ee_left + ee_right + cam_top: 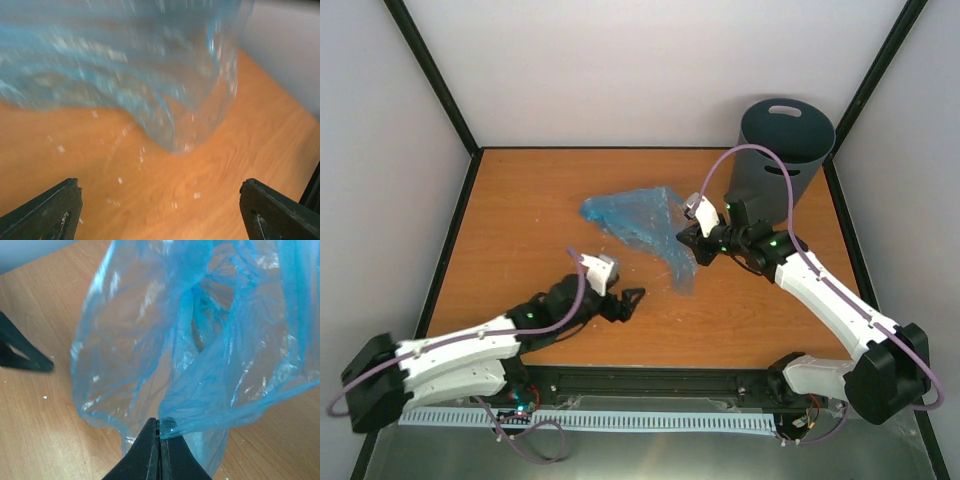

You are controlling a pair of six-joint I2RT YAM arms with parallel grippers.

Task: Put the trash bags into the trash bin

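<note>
The light-blue translucent trash bag (pixel 645 225) lies crumpled in the middle of the table, one end drooping toward the front. My right gripper (pixel 685 238) is shut on its right edge; in the right wrist view the closed fingertips (pixel 160 432) pinch a fold of the bag (pixel 200 350). My left gripper (pixel 632 300) is open and empty, well above the table just left of the bag's lower tip; the bag (pixel 135 65) fills the top of the left wrist view. The dark grey trash bin (pixel 785 145) stands at the back right corner, its open top facing up.
The wooden table (pixel 520 220) is walled by a white enclosure with black frame posts. The right arm's purple cable (pixel 760 160) arcs in front of the bin. Small white specks dot the wood near the left gripper.
</note>
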